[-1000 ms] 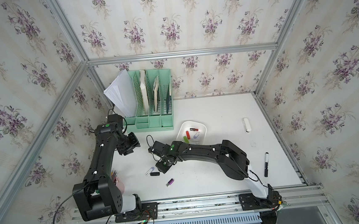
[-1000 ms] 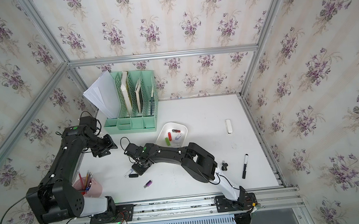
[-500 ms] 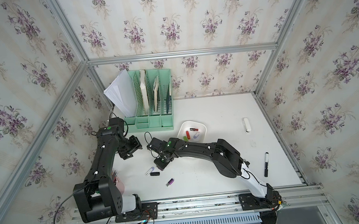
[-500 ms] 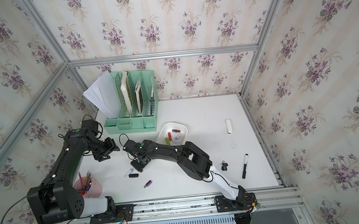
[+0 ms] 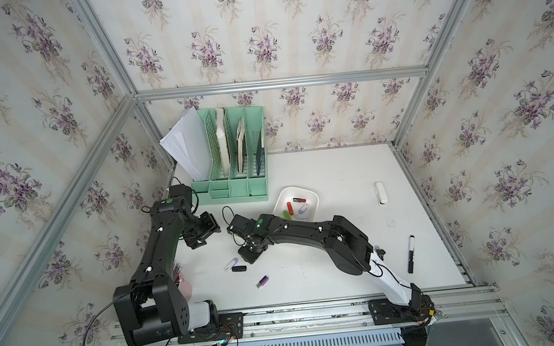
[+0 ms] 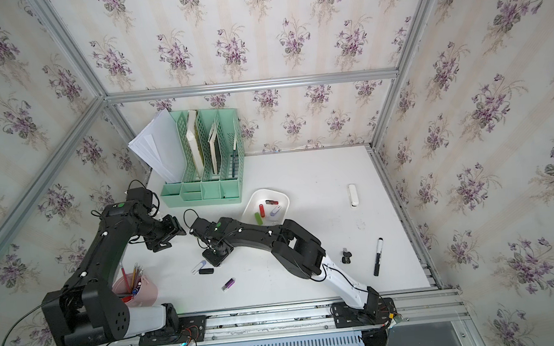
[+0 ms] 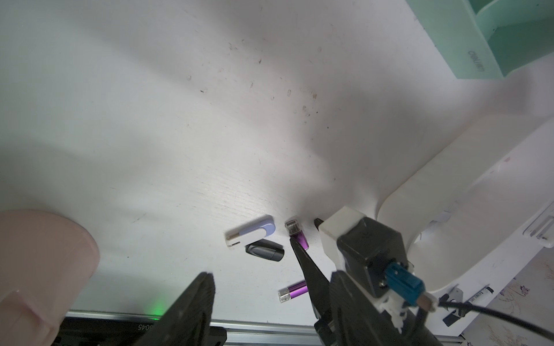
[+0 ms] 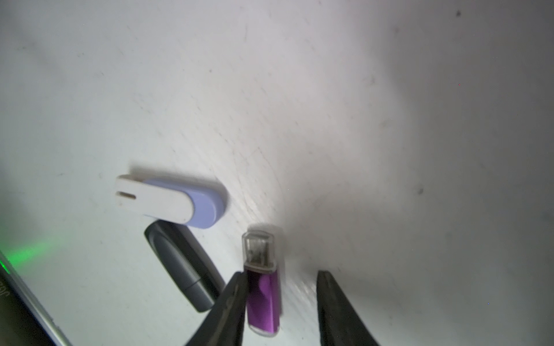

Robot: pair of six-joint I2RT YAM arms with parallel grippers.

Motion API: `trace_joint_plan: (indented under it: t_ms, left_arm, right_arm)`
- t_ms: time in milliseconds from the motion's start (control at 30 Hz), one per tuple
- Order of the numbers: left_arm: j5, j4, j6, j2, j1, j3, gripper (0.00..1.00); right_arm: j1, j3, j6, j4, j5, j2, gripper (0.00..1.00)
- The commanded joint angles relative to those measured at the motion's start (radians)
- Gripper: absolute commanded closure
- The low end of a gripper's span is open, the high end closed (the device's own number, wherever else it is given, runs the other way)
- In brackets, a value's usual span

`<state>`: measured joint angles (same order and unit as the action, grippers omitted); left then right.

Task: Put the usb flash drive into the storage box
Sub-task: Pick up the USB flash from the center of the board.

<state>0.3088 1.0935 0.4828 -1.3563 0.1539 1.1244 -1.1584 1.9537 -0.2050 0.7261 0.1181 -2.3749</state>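
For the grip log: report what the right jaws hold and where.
Nothing yet. The right gripper straddles the purple flash drive by its body: one jaw at its side, the other apart.

A raised logo, seemingly "deli", marks the mint-green organizer (image 7: pixel 479 39); digits on the base rail (image 7: pixel 144 328) are unclear.

purple, clear-capped usb flash drive (image 8: pixel 263 299) — outside the shallow white storage box (image 5: pixel 295 188)
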Motion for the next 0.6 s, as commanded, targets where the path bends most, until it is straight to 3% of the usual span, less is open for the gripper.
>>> trace_joint_plan:
  t_ms: [0, 333, 567]
  left_arm:
    - [0.006, -0.007, -0.005, 0.008, 0.002, -0.002, 0.34]
    - [0.015, -0.009, -0.006, 0.016, 0.002, -0.02, 0.34]
    - [0.03, -0.029, 0.004, 0.024, 0.001, -0.061, 0.34]
  right_arm:
    - [-0.012, -0.005, 0.007, 0.03, -0.011, -0.002, 0.58]
    - [-0.018, -0.015, 0.001, 0.025, -0.017, -0.012, 0.6]
    - [-0.018, -0.021, -0.005, 0.04, -0.066, -0.017, 0.68]
